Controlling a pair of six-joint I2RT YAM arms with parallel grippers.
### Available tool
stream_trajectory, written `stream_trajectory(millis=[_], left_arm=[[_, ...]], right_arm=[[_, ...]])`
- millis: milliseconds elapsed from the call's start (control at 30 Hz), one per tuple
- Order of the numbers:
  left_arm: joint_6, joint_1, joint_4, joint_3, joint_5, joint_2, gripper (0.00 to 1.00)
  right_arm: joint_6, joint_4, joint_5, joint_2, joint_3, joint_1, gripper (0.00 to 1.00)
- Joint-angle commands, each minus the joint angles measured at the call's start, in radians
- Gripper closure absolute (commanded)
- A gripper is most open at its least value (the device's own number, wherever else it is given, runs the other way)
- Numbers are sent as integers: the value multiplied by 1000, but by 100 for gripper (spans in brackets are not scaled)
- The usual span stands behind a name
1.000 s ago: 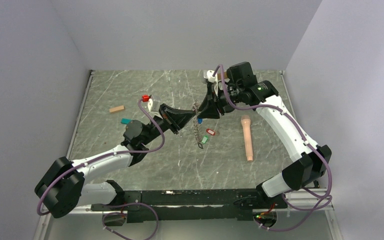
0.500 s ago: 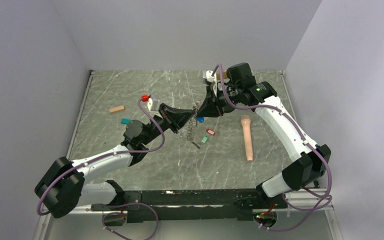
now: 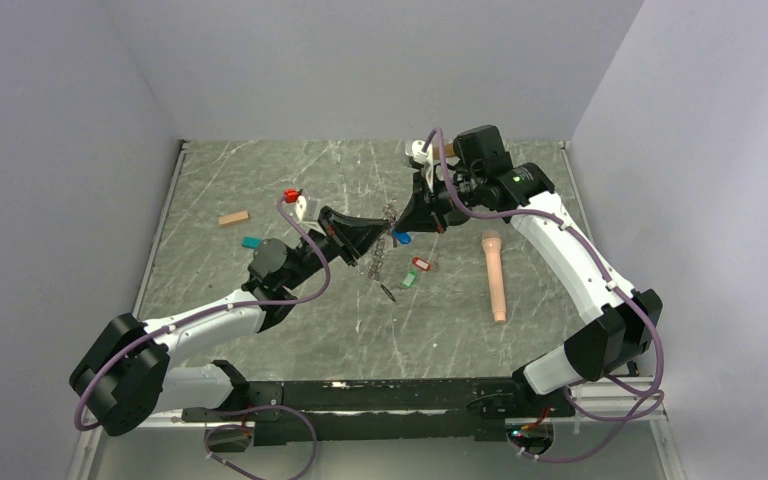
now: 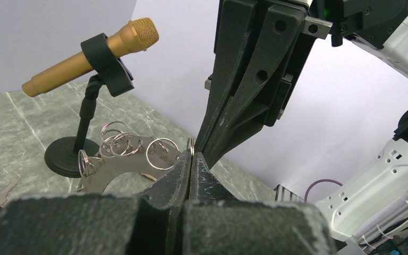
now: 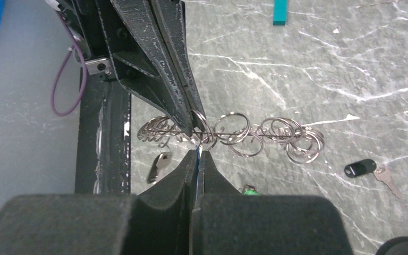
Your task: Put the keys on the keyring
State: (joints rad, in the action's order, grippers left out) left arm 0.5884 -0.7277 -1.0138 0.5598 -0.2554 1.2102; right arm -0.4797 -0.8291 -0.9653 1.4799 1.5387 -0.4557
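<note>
Left tool [image 4: 191, 158] pinches the keyring [image 5: 244, 135], tip to tip with right tool [image 5: 197, 155] clamped on the blue key [image 3: 401, 238]

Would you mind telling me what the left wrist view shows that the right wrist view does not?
Only left wrist: a gold microphone in a black stand. Only right wrist: a teal block on the table, and a blue tag pinched in the right gripper. Both: the keyring, held by the shut left gripper, tip to tip with the right one.
</note>
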Motion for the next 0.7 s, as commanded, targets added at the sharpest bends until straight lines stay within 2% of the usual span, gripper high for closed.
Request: stream_trajectory(millis=[0, 233, 667], left_arm=[[10, -5, -56, 24, -27, -9, 100], [23, 3, -38, 28, -51, -5, 100], [17, 40, 30, 35, -82, -24, 100]], right_arm=[[-34, 9, 57, -22, 60, 5, 98], [-83, -18, 116, -29, 76, 5, 98], [-206, -122, 28, -43, 103, 5, 97]])
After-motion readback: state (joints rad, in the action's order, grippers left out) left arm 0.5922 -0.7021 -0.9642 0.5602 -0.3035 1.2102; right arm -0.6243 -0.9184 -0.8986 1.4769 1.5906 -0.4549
